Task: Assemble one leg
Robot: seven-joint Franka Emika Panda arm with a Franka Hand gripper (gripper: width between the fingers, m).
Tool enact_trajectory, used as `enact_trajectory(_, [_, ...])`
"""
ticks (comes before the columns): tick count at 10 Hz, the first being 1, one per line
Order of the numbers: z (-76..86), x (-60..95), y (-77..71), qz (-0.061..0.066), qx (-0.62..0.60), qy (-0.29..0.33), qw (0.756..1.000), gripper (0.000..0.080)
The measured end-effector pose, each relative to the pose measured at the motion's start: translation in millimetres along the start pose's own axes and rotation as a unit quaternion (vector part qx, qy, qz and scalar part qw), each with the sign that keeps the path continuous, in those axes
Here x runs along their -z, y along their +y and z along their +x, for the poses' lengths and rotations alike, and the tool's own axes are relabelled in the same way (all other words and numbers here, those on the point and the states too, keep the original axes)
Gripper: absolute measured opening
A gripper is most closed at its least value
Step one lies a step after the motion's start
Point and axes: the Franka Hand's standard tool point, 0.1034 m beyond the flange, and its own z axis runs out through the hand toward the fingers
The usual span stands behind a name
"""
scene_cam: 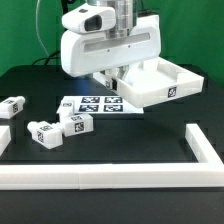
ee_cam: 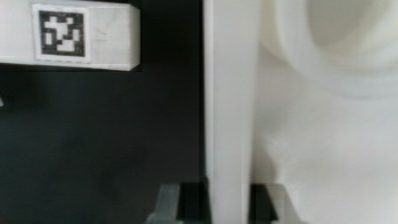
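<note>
Zero legs [scene_cam: 45, 133] fitted: just clamping the panel [scene_cam: 150, 90] rim with the claw [ee_cam: 222, 200], leaving a few loose on the surface [scene_cam: 130, 140] beside the panel. Basically everything left.

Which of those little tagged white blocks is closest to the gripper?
The leg beside the marker board, furthest toward the exterior view's right; the others lie farther from the gripper.

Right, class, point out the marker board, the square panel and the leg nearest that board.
marker board [scene_cam: 94, 103]: exterior view, its printed middle.
square panel [scene_cam: 145, 92]: exterior view, its front wall.
leg [scene_cam: 78, 122]: exterior view, its tagged side.
</note>
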Motion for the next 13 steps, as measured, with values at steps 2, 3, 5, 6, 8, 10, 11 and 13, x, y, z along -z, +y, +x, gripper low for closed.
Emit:
enact_trajectory(2, [4.0, -5.4, 22.2, -0.002, -0.059, 0.0, 0.998, 0.0045])
enact_trajectory(3, [9.1, -10.8, 33.3, 0.009, -0.126, 0.0, 0.992, 0.0045])
enact_trajectory(5, [7.1, -20.8, 48.1, 0.05, -0.173, -0.033, 0.983, 0.0045])
enact_trajectory(6, [11.0, -19.7, 48.8, 0.044, -0.171, -0.024, 0.984, 0.0045])
enact_trajectory(8, [9.6, -22.0, 47.3, 0.045, -0.17, -0.026, 0.984, 0.0045])
enact_trajectory(10, [9.4, -22.9, 46.9, 0.045, -0.17, -0.027, 0.984, 0.0045])
enact_trajectory(11, [9.2, -25.2, 47.4, 0.046, -0.174, -0.028, 0.983, 0.0045])
enact_trajectory(13, [25.0, -40.0, 63.0, 0.041, -0.261, -0.031, 0.964, 0.0045])
